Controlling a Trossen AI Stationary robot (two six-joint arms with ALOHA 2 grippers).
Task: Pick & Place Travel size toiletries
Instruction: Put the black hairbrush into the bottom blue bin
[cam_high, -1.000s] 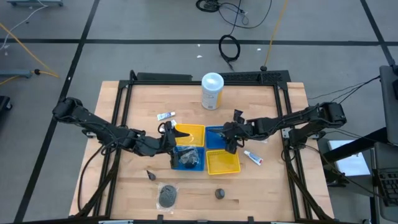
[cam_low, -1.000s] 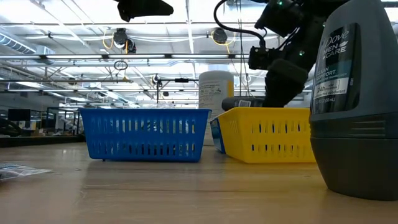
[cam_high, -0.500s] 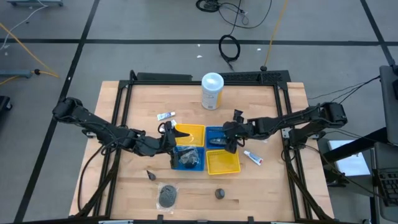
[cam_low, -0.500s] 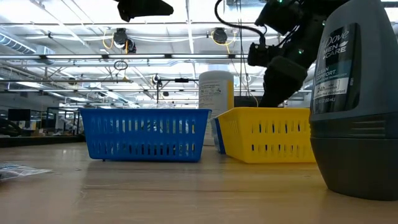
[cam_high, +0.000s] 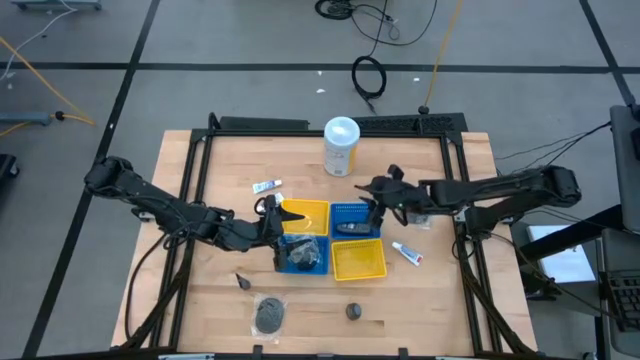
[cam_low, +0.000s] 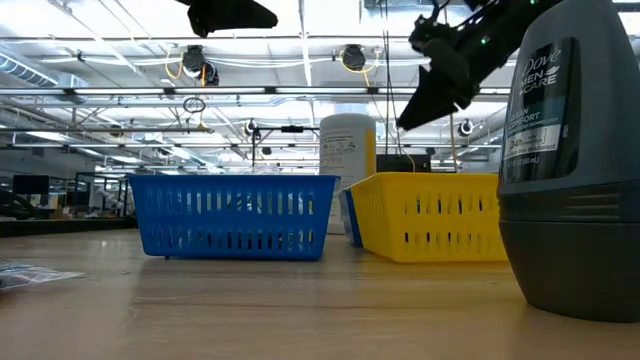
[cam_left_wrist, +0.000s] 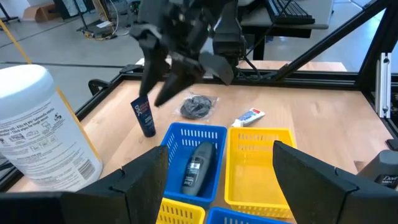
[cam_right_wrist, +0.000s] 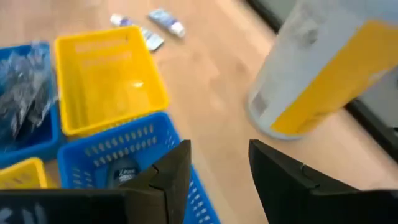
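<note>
The right gripper (cam_high: 375, 187), fingers apart and empty, hangs above the far blue slatted plastic tray (cam_high: 350, 218) where a dark grey deodorant stick (cam_left_wrist: 198, 168) lies, near the tall white canister (cam_high: 341, 146) (yellow-labelled), while the left gripper (cam_high: 273, 219), fingers spread, waits by the yellow tray (cam_high: 305, 217).

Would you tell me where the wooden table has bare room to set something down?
Bare wood lies along the left edge of the wooden table and right of the white canister. It is crowded round the four blue and yellow trays, where both arms reach.
</note>
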